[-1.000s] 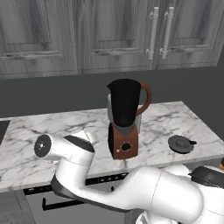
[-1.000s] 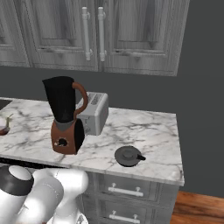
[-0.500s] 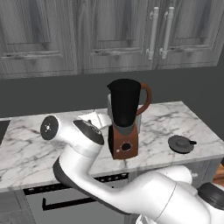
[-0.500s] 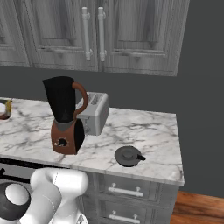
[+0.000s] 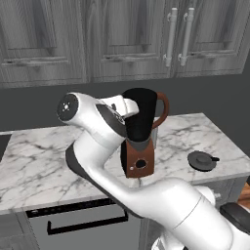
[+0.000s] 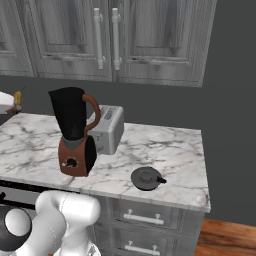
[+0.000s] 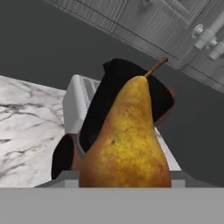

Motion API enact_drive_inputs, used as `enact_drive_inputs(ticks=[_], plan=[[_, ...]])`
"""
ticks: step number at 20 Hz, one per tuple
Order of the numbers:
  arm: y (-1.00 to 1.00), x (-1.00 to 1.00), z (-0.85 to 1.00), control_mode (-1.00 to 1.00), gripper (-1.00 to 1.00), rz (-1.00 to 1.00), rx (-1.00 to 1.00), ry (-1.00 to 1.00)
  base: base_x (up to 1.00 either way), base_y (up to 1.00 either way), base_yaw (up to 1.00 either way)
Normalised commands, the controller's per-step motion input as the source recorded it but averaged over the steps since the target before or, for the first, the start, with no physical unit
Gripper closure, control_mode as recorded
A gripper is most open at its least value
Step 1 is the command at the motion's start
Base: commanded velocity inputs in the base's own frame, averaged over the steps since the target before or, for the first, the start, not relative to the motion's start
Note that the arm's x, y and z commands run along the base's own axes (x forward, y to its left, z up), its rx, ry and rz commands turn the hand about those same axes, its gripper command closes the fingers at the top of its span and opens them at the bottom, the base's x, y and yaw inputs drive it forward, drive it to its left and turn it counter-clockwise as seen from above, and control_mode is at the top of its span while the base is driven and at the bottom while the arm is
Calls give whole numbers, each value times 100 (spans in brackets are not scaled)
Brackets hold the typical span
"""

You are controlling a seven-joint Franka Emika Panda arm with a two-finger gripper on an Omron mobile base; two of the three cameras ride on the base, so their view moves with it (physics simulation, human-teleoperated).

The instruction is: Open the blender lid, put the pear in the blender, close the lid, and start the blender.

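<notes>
Grey cabinets (image 6: 107, 37) above a marble counter (image 6: 165, 150).

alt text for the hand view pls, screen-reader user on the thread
A yellow-brown pear with its stem up fills the foreground, close to the camera at the end effector. Behind it stands the blender with its dark jar, a silver toaster beside it on the white marble counter. Grey cabinet doors run across the top.

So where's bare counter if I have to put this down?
Free marble: left of the tall dark-jarred blender, and between the silver toaster and the round dark grey lid. Crowded where blender and toaster stand together.
</notes>
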Motion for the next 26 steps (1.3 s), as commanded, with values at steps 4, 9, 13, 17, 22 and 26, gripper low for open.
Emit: enact_drive_inputs(ticks=[4,9,13,17,22,26], plan=[[-42,38,33,-100,100,0,0,0,0,0,0],[-32,54,18,-100,100,0,0,0,0,0,0],[-29,49,26,-100,100,0,0,0,0,0,0],[-37,31,28,-100,100,0,0,0,0,0,0],[-38,40,12,-100,100,0,2,1,0,0,0],[-41,42,-3,-100,100,3,11,17,0,0,0]])
